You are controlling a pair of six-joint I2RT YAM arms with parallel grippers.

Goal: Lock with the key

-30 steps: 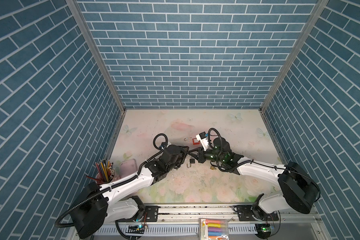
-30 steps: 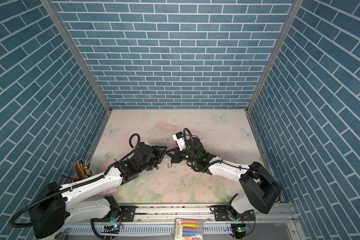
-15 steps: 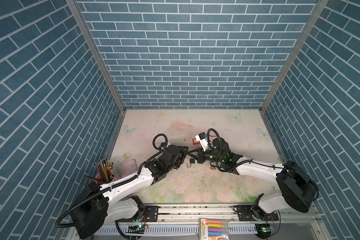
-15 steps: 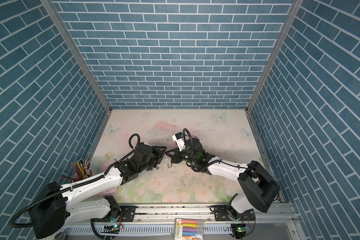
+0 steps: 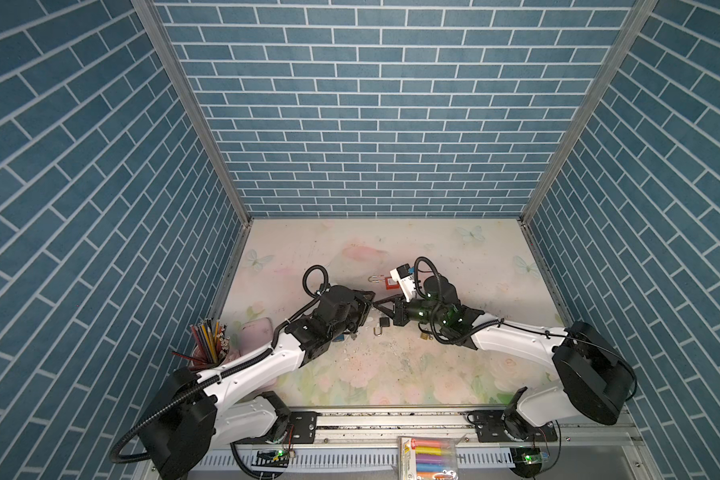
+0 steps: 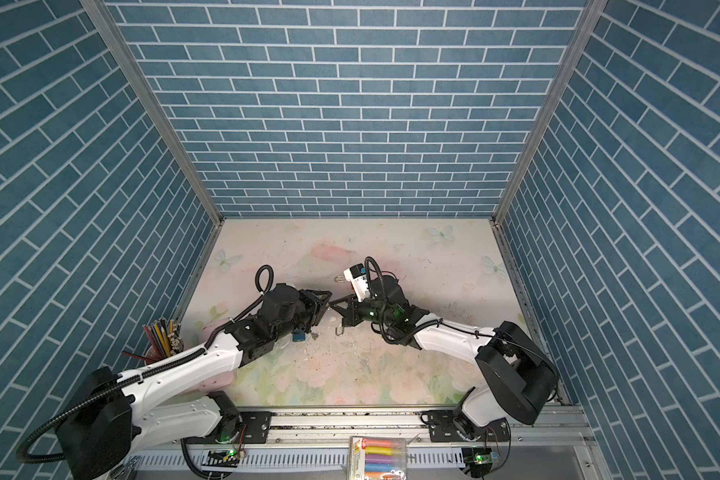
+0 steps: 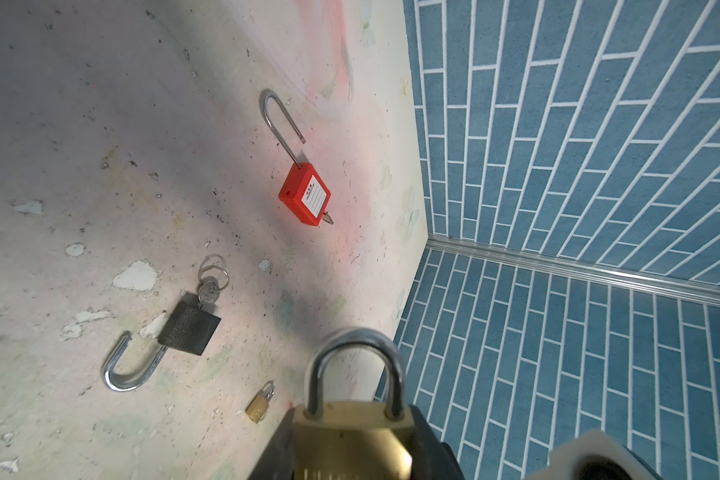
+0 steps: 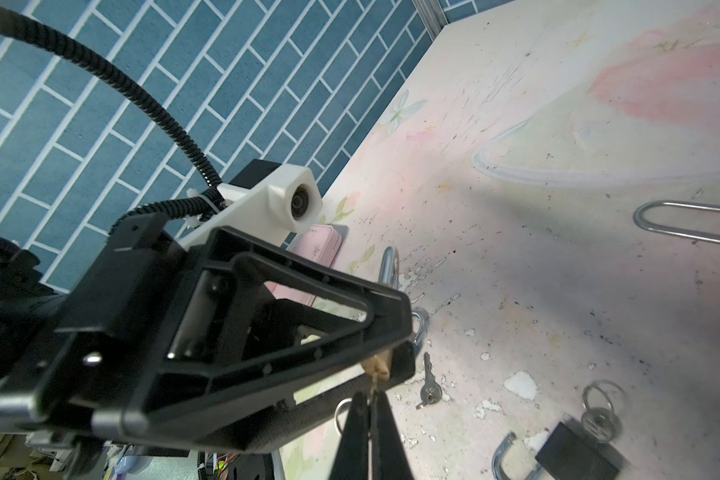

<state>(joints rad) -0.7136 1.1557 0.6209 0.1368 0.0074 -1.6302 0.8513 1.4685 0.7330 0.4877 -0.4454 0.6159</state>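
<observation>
The left gripper (image 7: 352,419) grasps a brass padlock (image 7: 350,444) by its body, one jaw on either flank; the steel shackle (image 7: 356,353) sticks out past the jaw tips with both legs entering the body. The right gripper (image 8: 371,401) meets it tip to tip, jaws clenched on a thin key (image 8: 374,381) that runs from between them to the padlock's brass corner just beyond. How deep the key sits cannot be told. In both top views the two grippers join above the table (image 5: 391,374). Beyond the left jaws lie a small brass padlock (image 7: 260,405), nearest, then a black padlock (image 7: 188,328) with its shackle swung open, and farthest a red padlock (image 7: 304,195). A loose key (image 8: 429,386) lies just beyond the right jaws.
</observation>
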